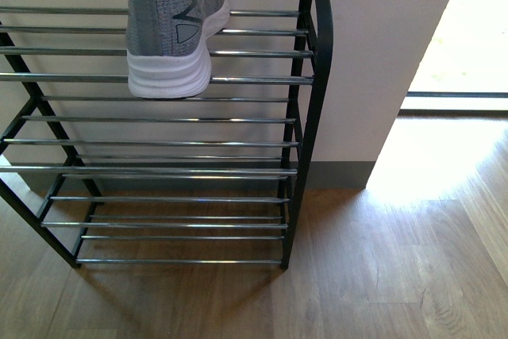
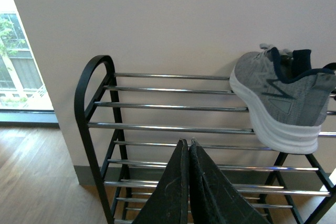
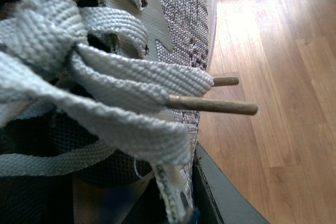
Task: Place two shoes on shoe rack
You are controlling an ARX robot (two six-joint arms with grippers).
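One grey shoe (image 1: 176,29) stands on the shoe rack's (image 1: 313,53) top shelf at about 11 o'clock in the front view, heel toward 6 o'clock, sole on the rods; the left pincer (image 2: 188,144) is closed on nothing, in front of the rack; the right pincer is nearly shut, most likely on a shoe, as laces (image 3: 105,77) fill its view.

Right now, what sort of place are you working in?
Probably a home entryway or hallway: a shoe rack stands against a plain wall on wood-plank flooring, with a grey sneaker at its top shelf.
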